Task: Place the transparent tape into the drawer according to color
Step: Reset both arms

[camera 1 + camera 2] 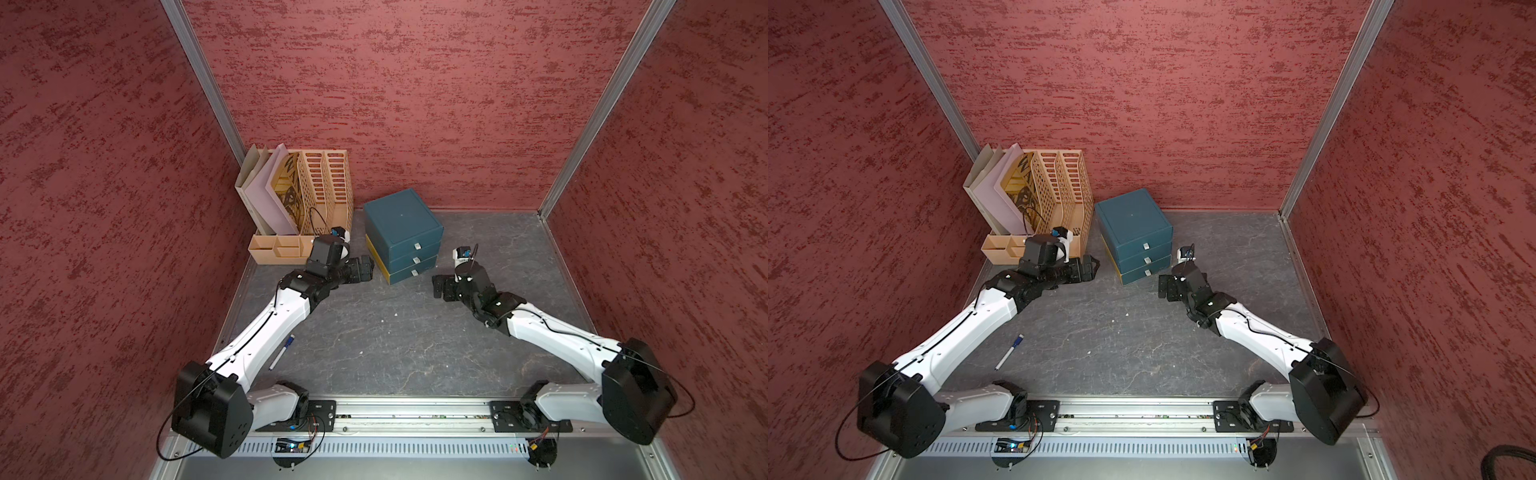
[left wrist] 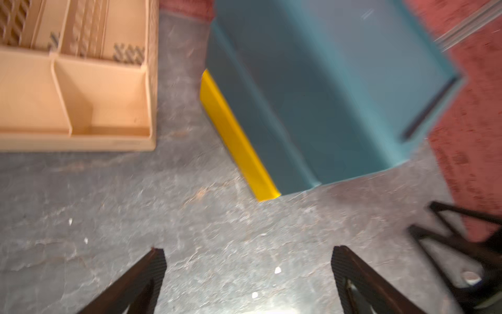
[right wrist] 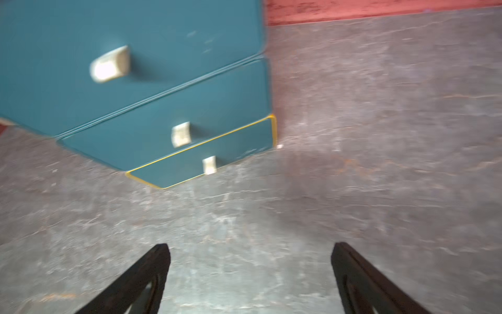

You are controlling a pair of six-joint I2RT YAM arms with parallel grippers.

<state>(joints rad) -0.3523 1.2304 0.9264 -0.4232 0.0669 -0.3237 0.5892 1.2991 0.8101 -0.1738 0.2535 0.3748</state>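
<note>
The transparent tape shows in no view, so where it lies I cannot tell. The teal drawer unit (image 1: 401, 226) stands near the back wall with all three drawers pushed in. The left gripper (image 2: 247, 261) hovers near its yellow-edged side and the right gripper (image 3: 250, 258) near its front, both over the table (image 1: 395, 340), jaws wide apart with nothing between them.

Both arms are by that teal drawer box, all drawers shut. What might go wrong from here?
The open left gripper and open right gripper flank the teal three-drawer cabinet closely and might collide. Its small pale handles look hard to pinch; pulling may drag the cabinet. The left forearm could sweep the white blue-capped pen.
</note>
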